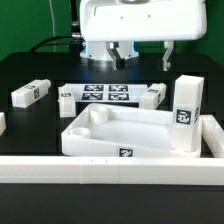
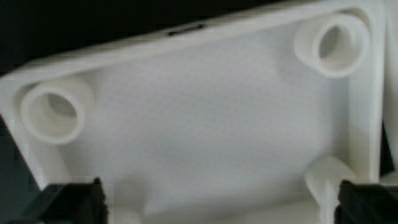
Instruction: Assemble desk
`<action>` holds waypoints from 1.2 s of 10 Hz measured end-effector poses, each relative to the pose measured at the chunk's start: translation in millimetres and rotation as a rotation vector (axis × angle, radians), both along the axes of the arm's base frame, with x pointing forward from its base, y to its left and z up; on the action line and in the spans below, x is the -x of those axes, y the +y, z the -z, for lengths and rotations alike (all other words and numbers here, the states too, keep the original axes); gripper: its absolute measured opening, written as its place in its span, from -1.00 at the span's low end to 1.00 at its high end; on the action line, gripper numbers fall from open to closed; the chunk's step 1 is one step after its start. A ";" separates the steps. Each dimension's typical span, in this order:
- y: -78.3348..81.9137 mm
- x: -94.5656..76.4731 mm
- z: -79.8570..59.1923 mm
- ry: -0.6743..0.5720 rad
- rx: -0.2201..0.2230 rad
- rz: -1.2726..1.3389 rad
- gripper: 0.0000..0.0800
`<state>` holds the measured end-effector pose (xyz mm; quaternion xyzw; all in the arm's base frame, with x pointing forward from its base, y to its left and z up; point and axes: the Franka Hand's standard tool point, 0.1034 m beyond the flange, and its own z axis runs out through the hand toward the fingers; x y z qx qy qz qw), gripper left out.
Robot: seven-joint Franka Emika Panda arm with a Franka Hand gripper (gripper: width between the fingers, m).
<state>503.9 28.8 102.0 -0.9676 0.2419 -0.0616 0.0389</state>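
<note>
The white rimmed tabletop (image 1: pixel 120 135) lies with its hollow side up near the front; in the wrist view the tabletop (image 2: pixel 196 120) fills the picture with two round corner sockets (image 2: pixel 57 112). One leg block (image 1: pixel 186 112) stands upright at the tabletop's end on the exterior view's right; whether it sits in a socket I cannot tell. Three more legs lie flat behind: one far left (image 1: pixel 32 93), one (image 1: pixel 66 102) left of the marker board, one (image 1: pixel 152 95) right of it. My gripper (image 1: pixel 121 53) (image 2: pixel 210 205) hangs open above, holding nothing, its dark fingers (image 2: pixel 71 200) wide apart.
The marker board (image 1: pixel 107 95) lies flat behind the tabletop. A long white border bar (image 1: pixel 100 166) runs along the front and another (image 1: pixel 212 135) along the exterior view's right. The table top is black.
</note>
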 end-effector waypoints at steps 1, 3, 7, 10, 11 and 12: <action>2.0 10.9 10.8 0.009 0.009 -0.011 0.62; 1.4 10.6 12.9 0.016 0.010 -0.015 0.62; -2.4 22.5 17.1 0.241 -0.054 -0.051 0.62; 0.3 39.0 28.6 0.389 -0.100 -0.073 0.62; 4.2 44.9 28.7 0.448 -0.124 -0.095 0.62; 7.4 42.5 25.3 0.475 -0.137 -0.114 0.62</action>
